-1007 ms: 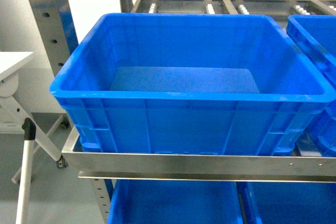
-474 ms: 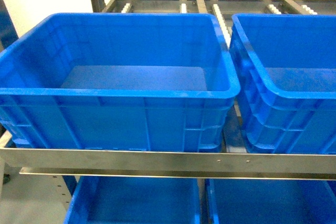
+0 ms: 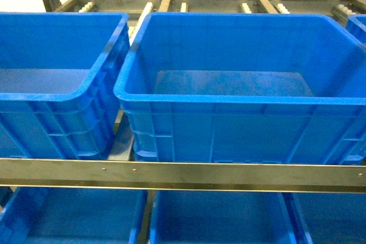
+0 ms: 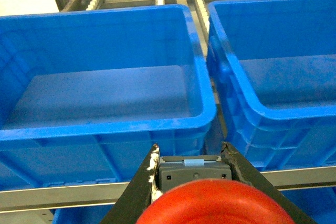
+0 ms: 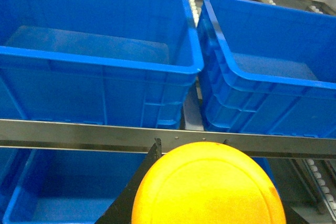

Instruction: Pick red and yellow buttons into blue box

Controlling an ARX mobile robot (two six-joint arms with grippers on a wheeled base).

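Note:
My left gripper [image 4: 190, 150] is shut on the red button [image 4: 215, 205]; its red cap fills the bottom of the left wrist view and its grey block body sits between the jaws. My right gripper [image 5: 191, 141] is shut on the yellow button [image 5: 207, 187], whose cap hides most of the jaws. Both are held in front of the rack, short of the crates. A deep blue box [image 3: 240, 101] stands in the middle of the head view, empty inside. Neither gripper shows in the head view.
A second deep blue crate [image 3: 51, 84] stands close beside it on the left, and a corner of another [image 3: 357, 27] shows at the right. A steel front rail [image 3: 183, 172] runs below them. More blue crates [image 3: 217, 218] sit on the lower level. Roller tracks [image 3: 143, 12] lie behind.
The head view has swept rightward along the rack. The crate that was in the middle now sits at the left, and another crate is centred. The white table has left the view.

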